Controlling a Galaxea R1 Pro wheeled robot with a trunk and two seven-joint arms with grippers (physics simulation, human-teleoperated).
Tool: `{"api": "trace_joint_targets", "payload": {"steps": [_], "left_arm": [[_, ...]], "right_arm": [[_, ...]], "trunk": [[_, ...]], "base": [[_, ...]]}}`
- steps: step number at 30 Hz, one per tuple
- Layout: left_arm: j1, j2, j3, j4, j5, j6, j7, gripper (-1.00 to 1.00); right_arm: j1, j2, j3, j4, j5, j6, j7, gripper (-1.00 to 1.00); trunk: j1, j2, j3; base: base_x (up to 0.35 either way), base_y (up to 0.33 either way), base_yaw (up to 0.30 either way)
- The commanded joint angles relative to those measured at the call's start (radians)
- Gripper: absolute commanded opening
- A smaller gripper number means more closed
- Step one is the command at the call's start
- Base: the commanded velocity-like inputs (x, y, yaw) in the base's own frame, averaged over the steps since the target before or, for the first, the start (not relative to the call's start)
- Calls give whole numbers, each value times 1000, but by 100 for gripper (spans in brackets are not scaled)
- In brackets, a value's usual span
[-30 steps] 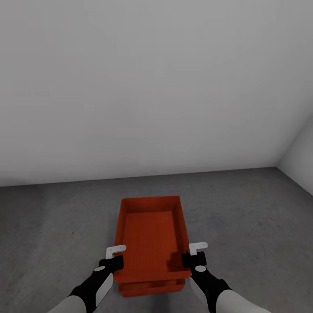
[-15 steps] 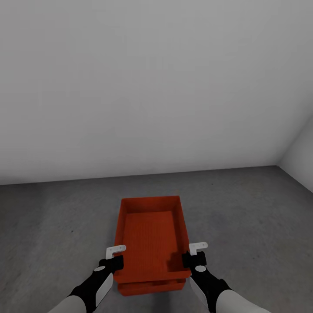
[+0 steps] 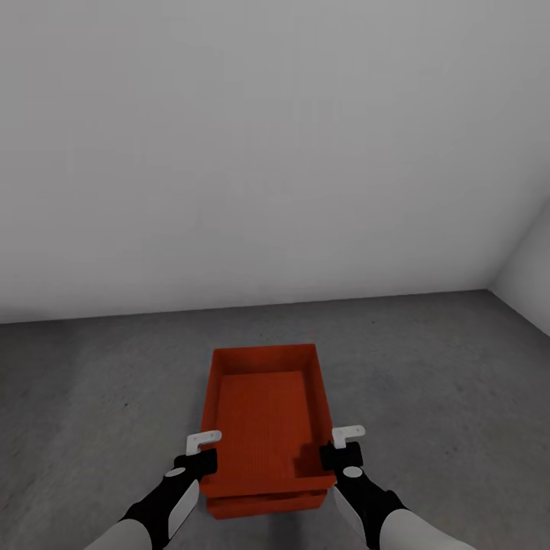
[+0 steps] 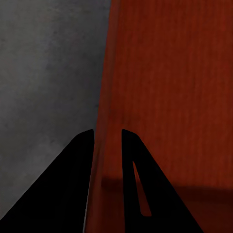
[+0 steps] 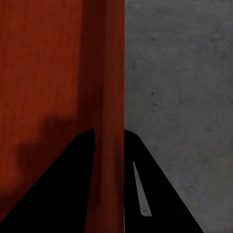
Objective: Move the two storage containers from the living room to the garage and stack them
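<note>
Two orange-red storage containers sit one over the other on the dark concrete floor of the garage. The upper container covers the lower container, of which a front strip shows beneath it. My left gripper is shut on the upper container's left wall, and that wall runs between its black fingers. My right gripper is shut on the right wall, held between its fingers. Whether the upper container rests fully on the lower one I cannot tell.
A plain white-grey wall rises a short way beyond the containers. A second wall meets it in a corner at the far right. Bare concrete spreads to both sides of the stack.
</note>
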Motion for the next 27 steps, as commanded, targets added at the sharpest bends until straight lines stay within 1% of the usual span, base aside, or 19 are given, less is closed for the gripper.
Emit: {"api": "trace_joint_targets", "payload": {"steps": [1, 14, 20, 27], "left_arm": [[-1, 37, 3, -4, -8, -76, 51, -100], [-1, 37, 3, -2, -7, -76, 49, -100], [-1, 37, 3, -3, -7, -74, 49, -100], [-1, 37, 3, 0, -7, -75, 50, -100]], "right_arm": [[0, -1, -12, 4, -15, -6, -16, -100], [0, -1, -12, 4, -15, -6, -16, -100], [0, 0, -12, 4, -15, -6, -16, -100], [0, 0, -12, 4, -15, -6, -16, -100]], "trunk": [[0, 0, -1], [0, 0, -1], [0, 0, -1], [0, 0, -1]], "base": [[0, 0, 0], [0, 0, 0], [0, 67, 0], [0, 9, 0]]}}
